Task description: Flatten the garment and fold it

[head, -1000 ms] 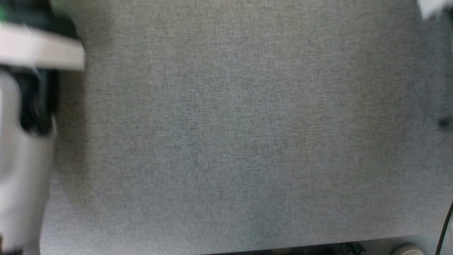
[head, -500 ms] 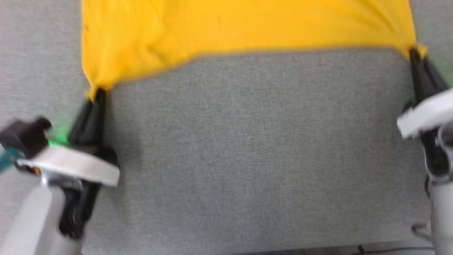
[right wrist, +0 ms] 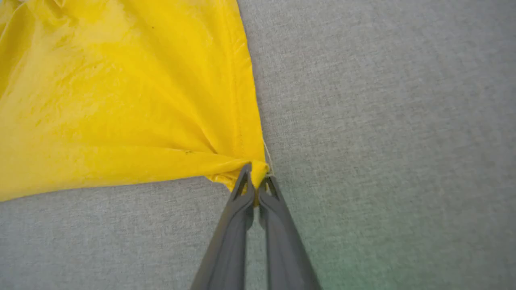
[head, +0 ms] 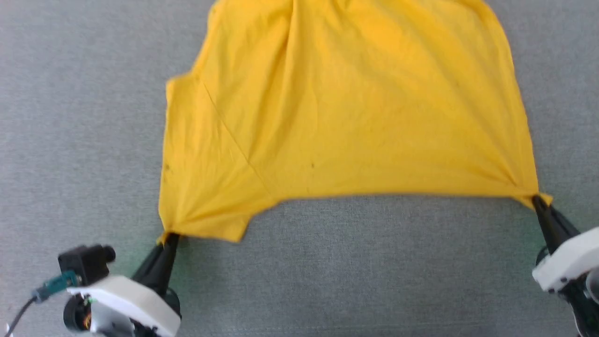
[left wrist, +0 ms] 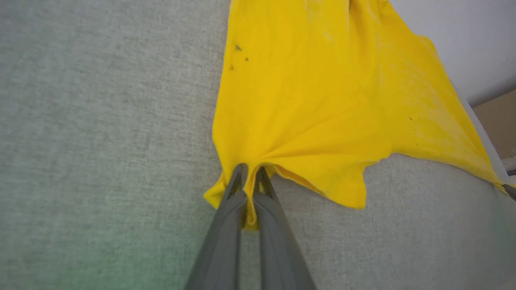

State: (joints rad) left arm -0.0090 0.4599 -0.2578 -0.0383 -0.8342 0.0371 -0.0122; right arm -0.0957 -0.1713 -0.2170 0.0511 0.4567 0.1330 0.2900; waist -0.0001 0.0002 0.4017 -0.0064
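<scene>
Showing fuller than before, garment in left claw, right claw

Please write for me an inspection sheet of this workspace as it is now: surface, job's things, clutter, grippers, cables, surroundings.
Surface: grey woven cloth, flat.
Job's things: garment, yellow, spread out, creases fanning from both near corners, a few small dark specks.
Clutter: nothing seen.
Grippers: left gripper shut on the garment's near left corner; right gripper shut on its near right corner.
Cables: thin cable beside the left wrist.
Surroundings: pale wall beyond the surface's edge.
</scene>
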